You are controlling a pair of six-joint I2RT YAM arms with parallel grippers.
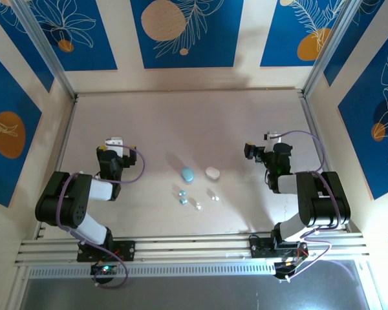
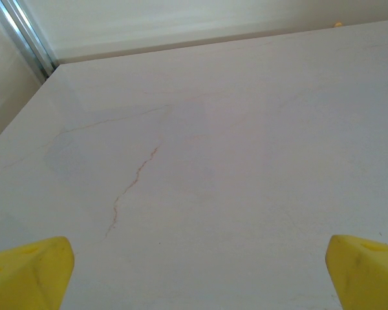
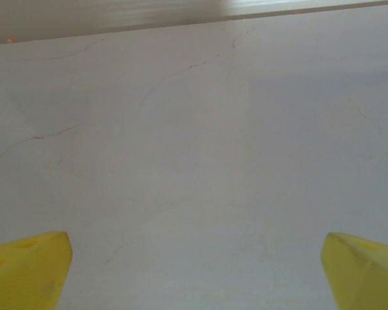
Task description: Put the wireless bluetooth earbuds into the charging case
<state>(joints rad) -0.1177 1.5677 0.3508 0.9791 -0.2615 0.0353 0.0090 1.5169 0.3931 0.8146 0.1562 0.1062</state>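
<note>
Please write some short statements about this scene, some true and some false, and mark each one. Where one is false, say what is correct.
1. The left gripper and the right gripper are both open and hold nothing. True.
2. In the top view, the blue case lies to the right of the white case. False: it lies to its left.
3. The earbuds are inside the cases. False: they lie loose on the table, nearer to the arms than the cases.
4. Both cases lie between the two arms. True.
</note>
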